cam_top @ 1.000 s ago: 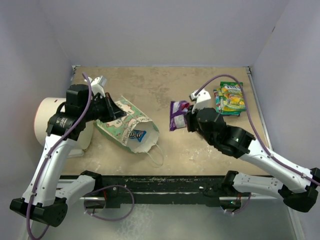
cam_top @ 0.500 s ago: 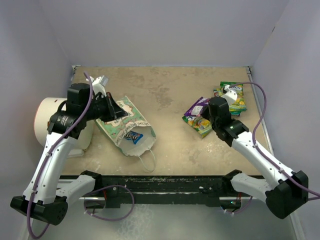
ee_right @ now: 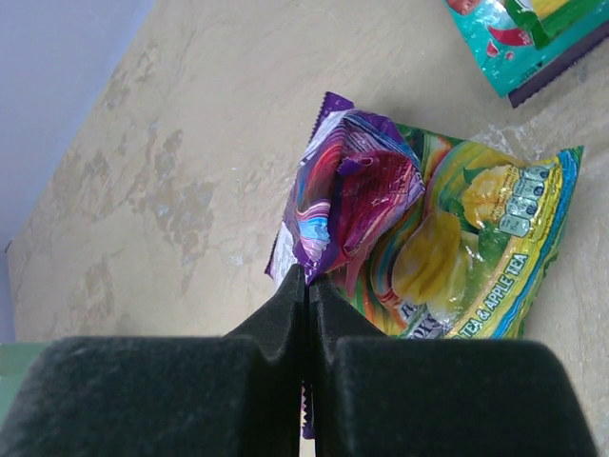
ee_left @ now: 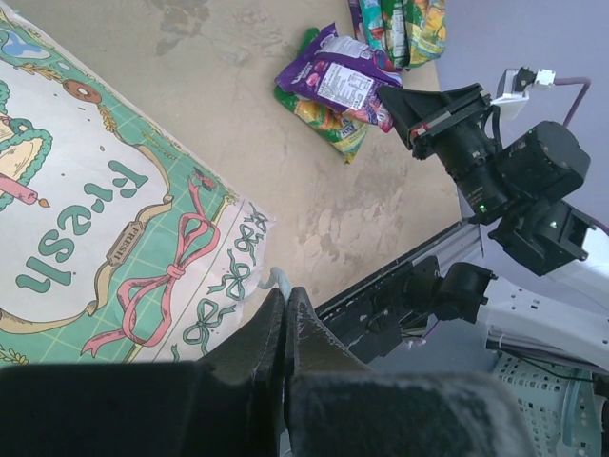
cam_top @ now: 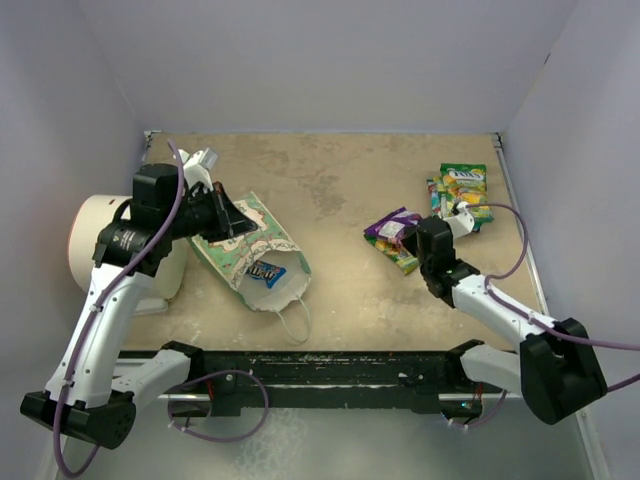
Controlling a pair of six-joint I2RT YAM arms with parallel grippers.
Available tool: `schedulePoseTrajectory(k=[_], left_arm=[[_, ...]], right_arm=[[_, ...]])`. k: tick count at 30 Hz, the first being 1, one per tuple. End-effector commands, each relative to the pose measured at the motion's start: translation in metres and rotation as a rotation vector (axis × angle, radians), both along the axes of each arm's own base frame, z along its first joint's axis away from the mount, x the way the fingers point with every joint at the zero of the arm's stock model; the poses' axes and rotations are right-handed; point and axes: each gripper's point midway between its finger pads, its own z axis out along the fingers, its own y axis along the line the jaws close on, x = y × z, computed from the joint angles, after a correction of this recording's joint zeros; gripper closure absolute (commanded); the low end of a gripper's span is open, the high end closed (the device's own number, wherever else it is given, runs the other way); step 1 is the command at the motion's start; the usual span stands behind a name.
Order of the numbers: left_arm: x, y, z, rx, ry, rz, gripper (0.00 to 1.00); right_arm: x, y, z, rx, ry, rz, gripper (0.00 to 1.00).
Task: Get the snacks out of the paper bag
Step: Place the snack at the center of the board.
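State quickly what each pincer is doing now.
Left pincer: closed and empty, above the paper bag.
Right pincer: closed on the purple packet.

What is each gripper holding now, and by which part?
Right gripper pinches the purple packet by its near edge, atop the yellow-green packet. Left gripper is shut and holds nothing.

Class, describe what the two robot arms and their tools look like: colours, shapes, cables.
Both the left arm and right arm have white link shells with black joint housings, and a purple cable loops along each. The left tool and right tool are matte black, textured and wedge-shaped.
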Motion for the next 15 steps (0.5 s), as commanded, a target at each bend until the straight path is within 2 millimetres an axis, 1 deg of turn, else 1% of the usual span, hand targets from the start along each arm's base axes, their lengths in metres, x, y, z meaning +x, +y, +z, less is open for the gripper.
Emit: schedulePoseTrajectory(k=[1, 4, 6, 9, 13, 15], left_arm=[[0.005, -0.005, 0.026, -0.031, -0.09, -0.023, 1.0], [0.005, -0.006, 0.025, -0.038, -0.082, -0.025, 1.0], [0.004, -0.007, 0.024, -0.039, -0.079, -0.03, 1.0], [0.004, -0.006, 0.024, -0.033, -0.083, -0.026, 1.0], [0.006, -0.006, 0.024, -0.033, -0.084, -0.025, 1.0], [0.006, -0.007, 0.024, -0.036, -0.08, -0.03, 1.0]], right_arm=[[0.013, -0.008, 0.014, 0.09, -0.118, -0.096, 1.0], [0.003, -0.02, -0.008, 0.079, -0.083, -0.155, 1.0], [-0.002, -0.024, -0.023, 0.067, -0.057, -0.165, 1.0], [-0.009, -0.024, -0.045, 0.07, 0.008, -0.168, 1.0], [-0.018, -0.023, -0.068, 0.087, 0.087, -0.177, 1.0], [-0.021, -0.022, -0.071, 0.094, 0.1, -0.174, 0.94]])
